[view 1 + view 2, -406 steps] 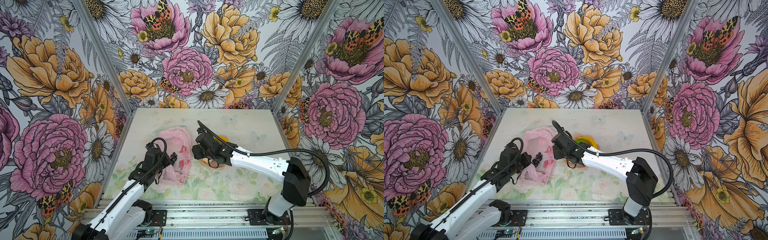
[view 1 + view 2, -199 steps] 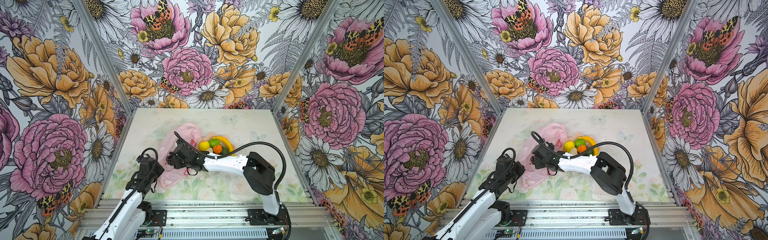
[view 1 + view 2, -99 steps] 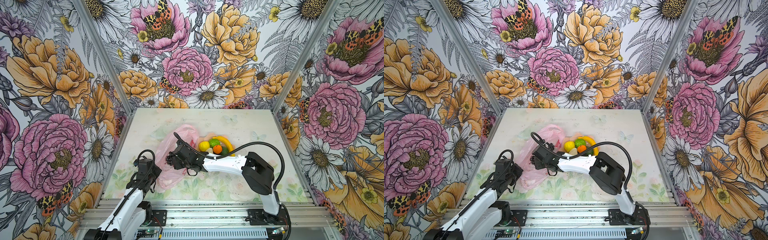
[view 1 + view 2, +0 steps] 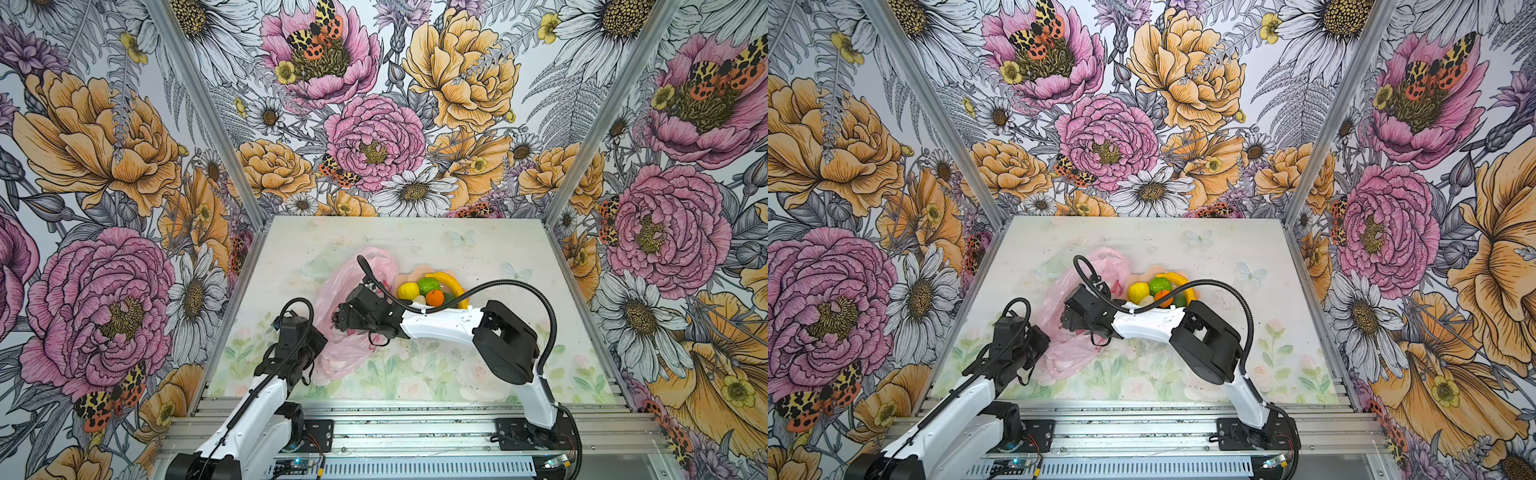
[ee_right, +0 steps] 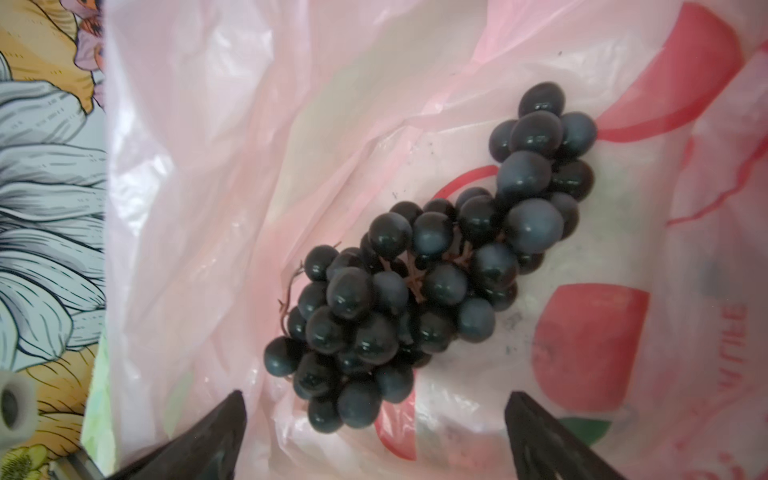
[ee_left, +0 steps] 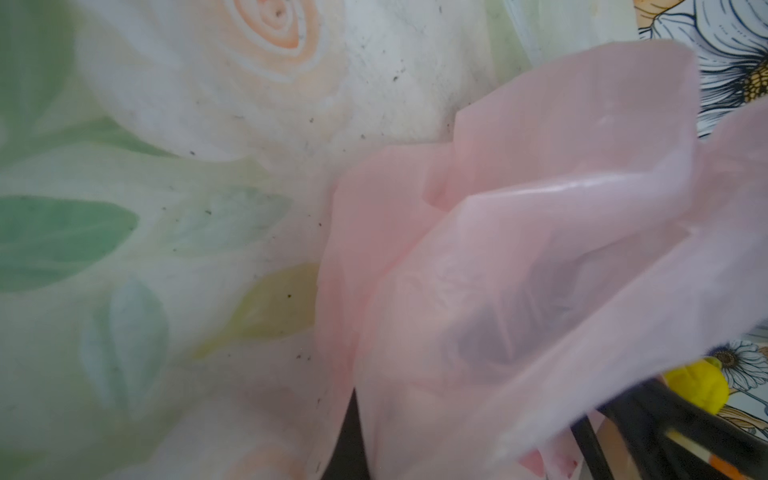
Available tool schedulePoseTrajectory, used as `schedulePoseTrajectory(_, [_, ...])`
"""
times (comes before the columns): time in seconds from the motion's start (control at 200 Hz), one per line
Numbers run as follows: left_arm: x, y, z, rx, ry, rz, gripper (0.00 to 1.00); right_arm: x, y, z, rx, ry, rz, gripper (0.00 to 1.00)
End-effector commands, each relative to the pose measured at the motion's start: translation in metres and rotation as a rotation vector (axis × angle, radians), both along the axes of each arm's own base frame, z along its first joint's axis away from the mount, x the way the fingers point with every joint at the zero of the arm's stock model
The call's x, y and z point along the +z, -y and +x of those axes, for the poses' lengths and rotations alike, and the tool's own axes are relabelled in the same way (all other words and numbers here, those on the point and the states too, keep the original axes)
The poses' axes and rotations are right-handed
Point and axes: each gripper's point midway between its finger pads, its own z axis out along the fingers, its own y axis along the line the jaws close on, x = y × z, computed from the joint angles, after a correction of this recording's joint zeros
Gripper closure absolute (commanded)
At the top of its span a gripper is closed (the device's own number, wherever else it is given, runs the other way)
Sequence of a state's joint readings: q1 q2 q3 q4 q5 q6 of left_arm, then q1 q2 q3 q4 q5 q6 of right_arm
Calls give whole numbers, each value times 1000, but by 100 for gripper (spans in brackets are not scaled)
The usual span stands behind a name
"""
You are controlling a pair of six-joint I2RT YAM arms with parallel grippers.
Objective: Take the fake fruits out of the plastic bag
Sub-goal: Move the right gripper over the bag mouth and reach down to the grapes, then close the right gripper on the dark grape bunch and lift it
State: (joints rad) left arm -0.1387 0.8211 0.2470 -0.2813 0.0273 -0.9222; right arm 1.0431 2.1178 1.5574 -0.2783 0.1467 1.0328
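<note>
Two black grippers on white arms meet at a crumpled plastic bag (image 4: 340, 359) on a table (image 4: 457, 374) printed with pale roses and leaves. The bag is thin, see-through pink film, wrinkled and glossy, with red printed shapes.

The right gripper (image 5: 376, 415) reaches into the bag's open mouth. Its two dark, wedge-shaped fingers (image 5: 224, 428) are spread wide and grip nothing. Directly ahead of them, inside the bag, lies the grape bunch (image 5: 436, 266). It is a cluster of smooth, round, dark purple beads with a dull sheen, on thin brown stems, lying slantwise on the bag's lower layer. The nearest grapes sit between the fingertips. It is not clear whether they touch.

The left gripper (image 4: 309, 361) is at the bag's near edge, pressed together on a fold of the film. In its wrist view the pink plastic drapes over the fingers and rises away in soft folds.

Behind the right gripper, on the far side of its forearm, is a peach dish (image 4: 415, 272) with a scalloped rim. It holds the other toy fruits, out of the bag:
- an oval yellow lemon (image 4: 408, 290)
- a bumpy green lime (image 4: 429, 286)
- a round orange (image 4: 435, 297)
- a curved yellow banana (image 4: 451, 282)
- a dark green avocado (image 4: 449, 298)
- a pale beige lump (image 4: 419, 300), partly hidden by a cable
</note>
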Motion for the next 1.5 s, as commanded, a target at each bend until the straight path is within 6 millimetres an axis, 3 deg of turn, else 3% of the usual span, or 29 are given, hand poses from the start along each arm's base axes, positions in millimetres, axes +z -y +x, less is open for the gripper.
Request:
schedulePoseTrajectory(0.0, [-6, 7, -9, -7, -11, -11, 100, -4, -7, 12, -106, -25, 49, 1])
schedulePoseTrajectory(0.28, [-6, 20, -21, -19, -4, -34, 100, -23, 4, 14, -189, -30, -5, 1])
schedulePoseTrajectory(0.661, [-4, 46, -29, -67, 4, -61, 100, -48, -10, 17, -141, -39, -71, 3])
schedulePoseTrajectory(1.051, [19, 64, -22, -121, 42, -97, 100, -79, -22, 18, -87, -68, -114, 22])
schedulePoseTrajectory(1.201, [14, 61, -21, -120, 29, -72, 100, -71, -21, 21, -82, -67, -99, 31])
schedulePoseTrajectory(1.496, [10, 44, -16, -91, 23, -33, 100, -23, -34, 27, -23, 9, -7, 46])
